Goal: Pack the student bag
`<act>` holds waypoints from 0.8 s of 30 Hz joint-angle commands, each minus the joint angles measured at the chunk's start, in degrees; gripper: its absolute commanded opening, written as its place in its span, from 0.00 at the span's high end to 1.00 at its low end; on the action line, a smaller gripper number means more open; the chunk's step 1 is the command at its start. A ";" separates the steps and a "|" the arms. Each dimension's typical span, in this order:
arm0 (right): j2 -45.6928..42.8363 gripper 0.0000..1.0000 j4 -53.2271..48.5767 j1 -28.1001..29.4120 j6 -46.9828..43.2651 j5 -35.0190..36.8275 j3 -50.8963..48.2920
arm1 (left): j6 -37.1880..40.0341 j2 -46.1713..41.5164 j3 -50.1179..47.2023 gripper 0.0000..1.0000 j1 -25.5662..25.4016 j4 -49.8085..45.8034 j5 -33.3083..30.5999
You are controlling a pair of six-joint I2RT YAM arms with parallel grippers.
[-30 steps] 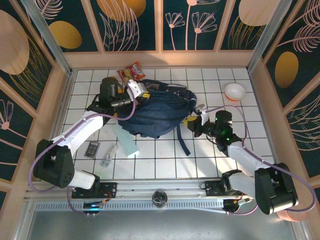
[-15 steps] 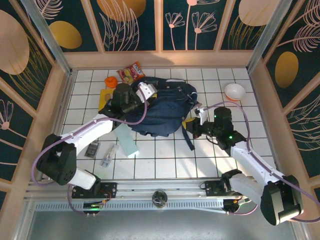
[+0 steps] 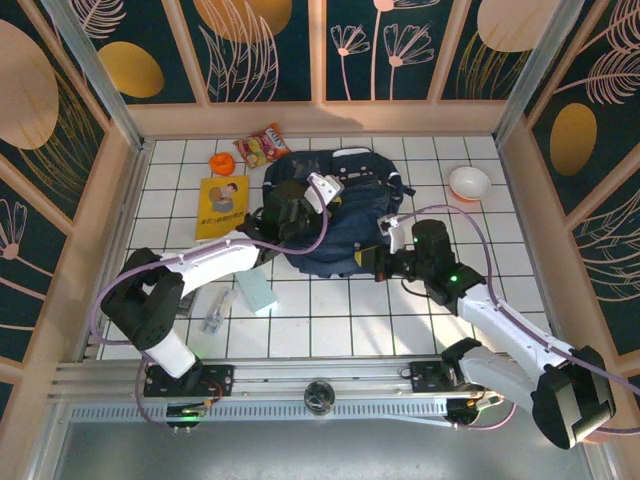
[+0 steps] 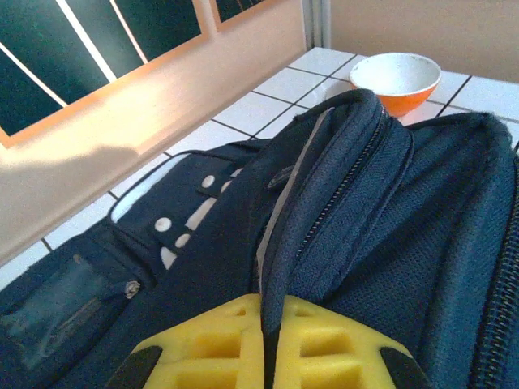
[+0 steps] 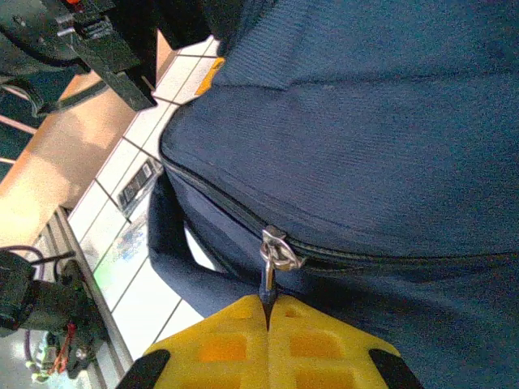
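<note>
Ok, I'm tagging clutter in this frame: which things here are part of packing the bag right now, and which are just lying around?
In the job:
student bag
left gripper, shut on a fold of the bag
right gripper, shut on the zip pull

Lying about, untouched:
yellow book
snack packet
small orange item
white bowl
pale teal block
clear packet

navy student bag (image 3: 330, 215), crumpled, mid-table

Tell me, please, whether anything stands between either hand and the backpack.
Nothing visible does. The left hand is shut on a raised fold of the backpack, and the right hand is shut on a zipper pull on the bag's side.
</note>
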 commanded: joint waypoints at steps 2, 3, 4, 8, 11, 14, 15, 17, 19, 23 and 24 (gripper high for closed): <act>-0.12 1.00 2.59 3.39 12.42 4.10 -0.19 | -8.81 1.48 3.75 1.00 -2.80 10.09 -4.92; -0.01 1.00 2.98 3.93 13.99 4.95 -0.35 | -9.86 1.84 4.13 1.00 -3.46 10.28 -5.66; 0.10 1.00 3.31 4.72 15.34 5.77 -0.50 | -10.83 2.08 4.45 1.00 -3.93 10.53 -6.32; -0.08 1.00 6.00 8.54 21.65 10.72 -1.87 | -16.49 2.71 4.87 1.00 -5.44 12.70 -9.51; 0.08 1.00 9.93 11.53 26.02 13.56 -3.36 | -20.42 2.99 5.37 1.00 -6.09 14.16 -11.10; 0.61 1.00 13.11 13.50 29.88 16.65 -4.51 | -22.95 3.22 6.42 1.00 -6.68 14.58 -10.99; 1.00 1.00 14.00 13.93 30.92 17.32 -4.75 | -23.52 3.22 6.75 1.00 -6.81 14.78 -10.58; 1.74 1.00 15.41 14.33 32.38 18.04 -5.03 | -24.56 3.22 7.31 1.00 -7.11 14.90 -10.08; 3.00 1.00 17.23 14.69 33.35 18.20 -5.03 | -25.50 3.22 7.81 1.00 -7.22 14.97 -9.47; 5.67 1.00 20.26 15.60 34.90 18.35 -4.25 | -25.79 3.22 7.78 1.00 -7.40 15.07 -8.79; 6.14 1.00 20.79 15.74 35.36 18.57 -4.08 | -25.82 3.21 7.64 1.00 -7.40 15.16 -8.58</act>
